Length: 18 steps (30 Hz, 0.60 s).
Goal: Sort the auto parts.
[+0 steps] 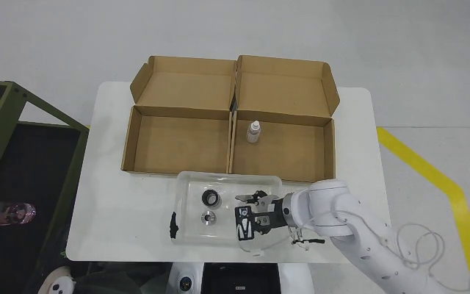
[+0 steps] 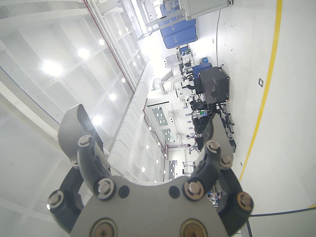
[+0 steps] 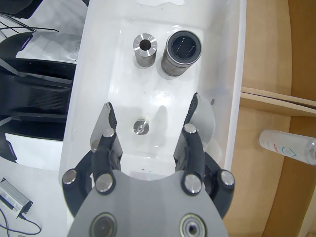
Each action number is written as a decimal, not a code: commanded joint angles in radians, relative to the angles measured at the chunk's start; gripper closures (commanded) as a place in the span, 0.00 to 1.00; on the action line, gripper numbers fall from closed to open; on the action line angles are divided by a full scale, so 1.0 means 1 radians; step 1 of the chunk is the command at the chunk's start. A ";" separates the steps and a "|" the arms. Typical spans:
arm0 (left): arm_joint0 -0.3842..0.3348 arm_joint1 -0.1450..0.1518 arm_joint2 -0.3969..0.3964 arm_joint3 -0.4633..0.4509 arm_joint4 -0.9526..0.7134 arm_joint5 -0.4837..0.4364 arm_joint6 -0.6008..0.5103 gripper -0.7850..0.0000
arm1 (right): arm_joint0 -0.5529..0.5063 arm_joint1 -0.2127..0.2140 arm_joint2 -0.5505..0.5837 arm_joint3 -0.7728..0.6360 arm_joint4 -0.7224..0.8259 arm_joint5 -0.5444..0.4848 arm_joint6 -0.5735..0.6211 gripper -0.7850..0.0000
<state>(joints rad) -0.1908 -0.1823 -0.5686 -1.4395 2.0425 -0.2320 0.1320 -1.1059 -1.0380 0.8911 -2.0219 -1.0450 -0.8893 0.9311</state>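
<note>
A white plastic bin point(image 1: 228, 176) stands at the table's front edge. Upright inside it are a dark linear bearing point(image 3: 182, 52) point(image 1: 212, 197), a steel bushing point(image 3: 145, 49) point(image 1: 208, 217) and a small steel pin point(image 3: 141, 127). My right gripper point(image 3: 151, 102) point(image 1: 243, 214) hangs open over the bin, above the small pin, which lies between and below the fingers without touching them. Behind the bin are two open cardboard boxes; the left box point(image 1: 176, 143) holds nothing, and the right box point(image 1: 294, 151) holds a small white bottle point(image 1: 253, 132) point(image 3: 286, 146). My left gripper point(image 2: 145, 117) is open and points up into the hall.
The bin wall point(image 3: 237, 50) stands below and to the side of one right finger, and the cardboard box edge point(image 3: 266, 94) lies just past it. A small grey device with a cable point(image 3: 14, 199) lies on the table near the bin's corner. A green frame point(image 1: 29, 147) stands left of the table.
</note>
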 commanded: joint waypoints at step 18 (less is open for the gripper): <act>0.000 0.000 0.000 0.000 0.000 0.000 0.000 0.00 | 0.032 -0.003 -0.101 0.048 -0.097 0.079 0.078 0.27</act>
<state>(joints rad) -0.1908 -0.1823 -0.5686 -1.4395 2.0425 -0.2320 0.1320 -1.0748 -1.0413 0.7947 -1.9770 -1.1363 -0.8153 1.0046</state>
